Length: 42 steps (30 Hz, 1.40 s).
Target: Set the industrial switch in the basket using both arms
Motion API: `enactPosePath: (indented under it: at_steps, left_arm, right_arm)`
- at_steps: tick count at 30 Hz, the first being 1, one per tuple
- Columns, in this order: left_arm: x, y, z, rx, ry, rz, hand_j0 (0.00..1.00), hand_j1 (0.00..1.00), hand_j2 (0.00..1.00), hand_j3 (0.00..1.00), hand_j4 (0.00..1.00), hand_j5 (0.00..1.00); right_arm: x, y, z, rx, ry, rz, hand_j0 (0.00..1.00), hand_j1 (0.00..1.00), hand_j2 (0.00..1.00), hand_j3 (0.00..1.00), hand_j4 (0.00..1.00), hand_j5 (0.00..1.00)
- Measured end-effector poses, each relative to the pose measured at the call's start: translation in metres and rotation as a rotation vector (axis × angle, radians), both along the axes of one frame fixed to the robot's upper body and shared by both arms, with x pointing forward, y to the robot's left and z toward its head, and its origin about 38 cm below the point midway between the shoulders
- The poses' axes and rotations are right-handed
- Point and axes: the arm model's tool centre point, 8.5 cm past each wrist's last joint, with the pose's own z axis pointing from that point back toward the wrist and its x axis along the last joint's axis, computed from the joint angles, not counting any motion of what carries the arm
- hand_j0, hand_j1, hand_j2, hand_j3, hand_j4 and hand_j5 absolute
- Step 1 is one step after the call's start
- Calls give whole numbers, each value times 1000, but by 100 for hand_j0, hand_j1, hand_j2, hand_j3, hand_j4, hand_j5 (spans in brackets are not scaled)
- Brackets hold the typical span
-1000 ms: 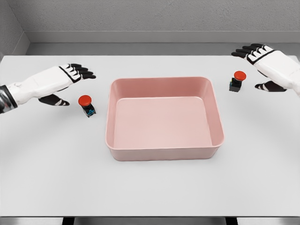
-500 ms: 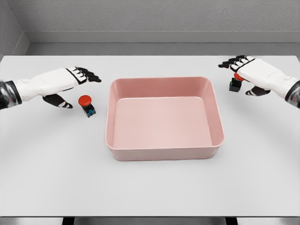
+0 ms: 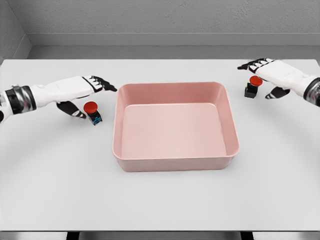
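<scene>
Two industrial switches sit on the white tabletop, each a small dark block topped by a round red button: the left switch stands just beside the left wall of the pink basket and shows a bit of blue at its base, while the right switch stands near the basket's far right corner, apart from it. Neither is inside the basket. Details on the dark bodies are too small to read. Both arms are cut off at the picture's edges. The left hand hovers over its switch, fingers extended and thumb lowered beside the red cap, holding nothing. The right hand arches over the other switch, fingers spread, thumb down to the right of it; contact cannot be judged.
</scene>
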Motion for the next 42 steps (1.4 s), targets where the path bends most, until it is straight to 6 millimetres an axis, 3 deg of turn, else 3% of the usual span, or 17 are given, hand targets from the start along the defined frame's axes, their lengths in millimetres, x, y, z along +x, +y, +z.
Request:
enactPosePath:
  at_steps: [6, 11, 24, 29, 37, 42]
  left_arm:
    - [6, -4, -14, 14, 29, 11, 100, 100, 100, 100, 100, 100]
    - [5, -4, -20, 37, 75, 7, 100, 100, 100, 100, 100, 100]
    - [6, 4, -14, -12, 116, 37, 100, 100, 100, 100, 100, 100]
    - [6, 5, -13, -22, 118, 43, 100, 100, 100, 100, 100, 100]
    - [4, 15, -13, 7, 120, 54, 100, 100, 100, 100, 100, 100]
    - [2, 16, -16, 32, 141, 45, 78, 78, 78, 78, 78, 78]
  right_arm:
    - [15, 4, 9, -21, 36, -9, 100, 100, 100, 100, 100, 100]
    - [21, 0, -3, -37, 93, -33, 100, 100, 100, 100, 100, 100]
    - [28, 5, -8, -55, 124, -37, 100, 100, 100, 100, 100, 100]
    - [27, 5, -10, -62, 129, -37, 76, 76, 76, 76, 76, 76]
    - [27, 2, -15, -67, 144, -43, 74, 74, 74, 74, 74, 74]
    - [27, -1, -18, -64, 151, -52, 70, 70, 70, 70, 70, 70]
